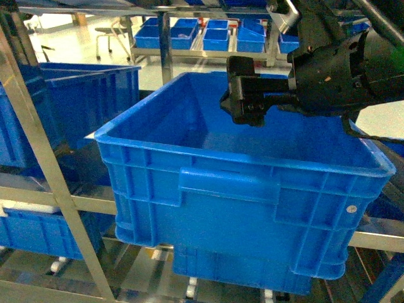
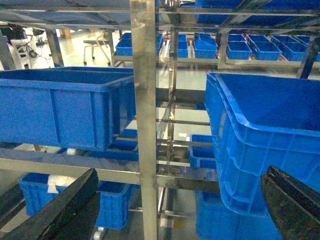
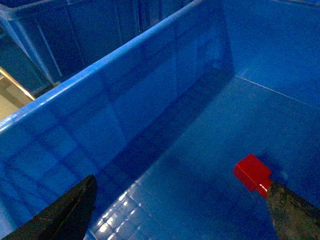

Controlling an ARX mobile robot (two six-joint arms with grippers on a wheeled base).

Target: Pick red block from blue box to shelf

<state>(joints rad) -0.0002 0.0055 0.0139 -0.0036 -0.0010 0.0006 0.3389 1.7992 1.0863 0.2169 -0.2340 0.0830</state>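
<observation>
The red block (image 3: 252, 171) lies on the floor of a big dark blue ribbed crate (image 1: 240, 196) that sits on the shelf (image 1: 165, 50). My right gripper (image 3: 181, 182) is open inside the crate, and its right fingertip (image 3: 285, 205) overlaps the block's lower corner. In the head view the right gripper (image 1: 246, 101) hangs over the crate's far side. My left gripper (image 2: 181, 172) is open and holds nothing; it faces a steel upright of the shelf (image 2: 145, 100), with the crate (image 2: 260, 130) to its right.
Another dark blue crate (image 1: 82, 95) stands on the same tier to the left, also seen as the crate (image 2: 60, 105) in the left wrist view. More crates (image 1: 38, 230) sit on the tier below. Rows of small blue bins (image 1: 202, 35) fill the racks behind.
</observation>
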